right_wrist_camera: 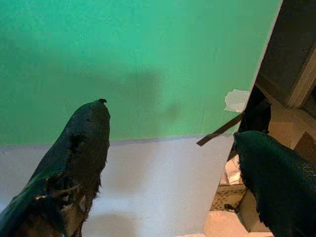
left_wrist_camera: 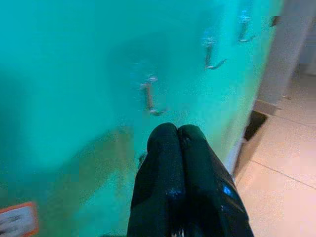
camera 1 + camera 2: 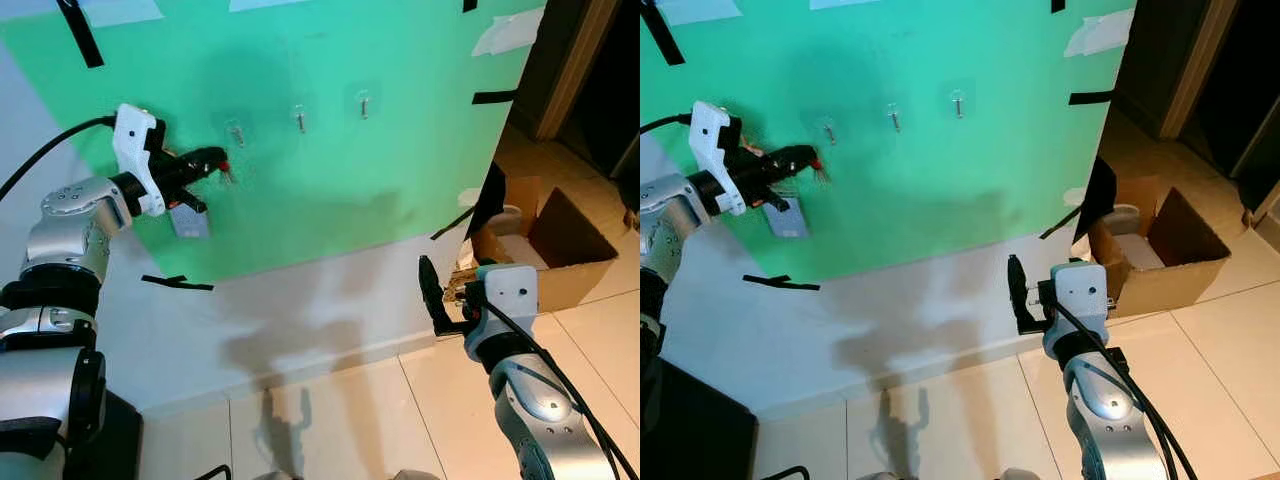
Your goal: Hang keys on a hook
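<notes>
Both left gripper (image 3: 214, 160) fingers seemingly pinch keys (image 3: 228, 174).

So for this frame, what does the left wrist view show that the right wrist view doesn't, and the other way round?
Left wrist view: the left pincer with its fingers pressed together, pointing at the nearest hook, with two more hooks along the sheet.

Right wrist view: the right pincer with its fingers spread wide apart, the white wall under the sheet, a strip of black tape and a cardboard box.

Both show the green sheet straight ahead.
</notes>
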Motion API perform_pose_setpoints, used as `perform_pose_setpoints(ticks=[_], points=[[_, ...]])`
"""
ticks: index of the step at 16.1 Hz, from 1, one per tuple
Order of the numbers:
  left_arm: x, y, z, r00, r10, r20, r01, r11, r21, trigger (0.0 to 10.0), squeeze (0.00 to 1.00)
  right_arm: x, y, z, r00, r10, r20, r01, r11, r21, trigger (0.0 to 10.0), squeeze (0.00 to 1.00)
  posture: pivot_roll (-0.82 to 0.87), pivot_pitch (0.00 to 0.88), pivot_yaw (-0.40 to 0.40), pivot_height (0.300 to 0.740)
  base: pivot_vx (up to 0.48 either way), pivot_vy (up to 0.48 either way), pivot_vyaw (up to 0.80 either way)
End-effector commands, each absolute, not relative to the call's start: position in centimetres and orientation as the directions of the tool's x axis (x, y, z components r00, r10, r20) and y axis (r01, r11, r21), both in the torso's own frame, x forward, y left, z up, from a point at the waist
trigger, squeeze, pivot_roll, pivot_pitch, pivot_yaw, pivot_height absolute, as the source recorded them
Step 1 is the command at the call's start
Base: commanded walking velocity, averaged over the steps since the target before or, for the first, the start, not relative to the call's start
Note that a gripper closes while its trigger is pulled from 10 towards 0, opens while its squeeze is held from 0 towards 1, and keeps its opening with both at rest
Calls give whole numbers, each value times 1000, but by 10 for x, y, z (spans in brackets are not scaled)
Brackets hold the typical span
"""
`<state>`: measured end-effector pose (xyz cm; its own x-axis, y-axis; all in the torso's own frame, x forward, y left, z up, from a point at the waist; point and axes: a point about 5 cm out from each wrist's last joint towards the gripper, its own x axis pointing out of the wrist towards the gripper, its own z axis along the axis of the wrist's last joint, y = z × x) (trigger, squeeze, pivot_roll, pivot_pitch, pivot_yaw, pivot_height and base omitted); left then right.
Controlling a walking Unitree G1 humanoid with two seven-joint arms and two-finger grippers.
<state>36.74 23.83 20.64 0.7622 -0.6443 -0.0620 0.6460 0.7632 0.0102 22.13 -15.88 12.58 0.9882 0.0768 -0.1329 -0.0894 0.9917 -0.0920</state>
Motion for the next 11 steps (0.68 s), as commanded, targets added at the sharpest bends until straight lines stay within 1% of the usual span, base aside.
perform_pose_setpoints(ticks=[1, 3, 8, 11], points=[[368, 237, 212, 747, -663, -46, 664, 748, 7, 10000, 0, 223, -157, 127, 988, 78, -133, -91, 992, -87, 10000, 0, -169, 0, 115, 740, 0, 0, 0], [373, 232, 213, 755, -654, -40, 655, 756, 12, 10000, 0, 223, -157, 127, 989, 76, -129, -88, 992, -88, 10000, 0, -171, 0, 119, 740, 0, 0, 0], [379, 224, 219, 746, -666, -11, 666, 746, 2, 10000, 0, 223, -158, 127, 990, 67, -126, -79, 993, -88, 10000, 0, -179, 0, 130, 740, 0, 0, 0], [382, 225, 218, 771, -636, -23, 637, 771, 6, 10000, 0, 223, -158, 127, 990, 62, -126, -74, 993, -88, 10000, 0, -182, 0, 134, 740, 0, 0, 0]])
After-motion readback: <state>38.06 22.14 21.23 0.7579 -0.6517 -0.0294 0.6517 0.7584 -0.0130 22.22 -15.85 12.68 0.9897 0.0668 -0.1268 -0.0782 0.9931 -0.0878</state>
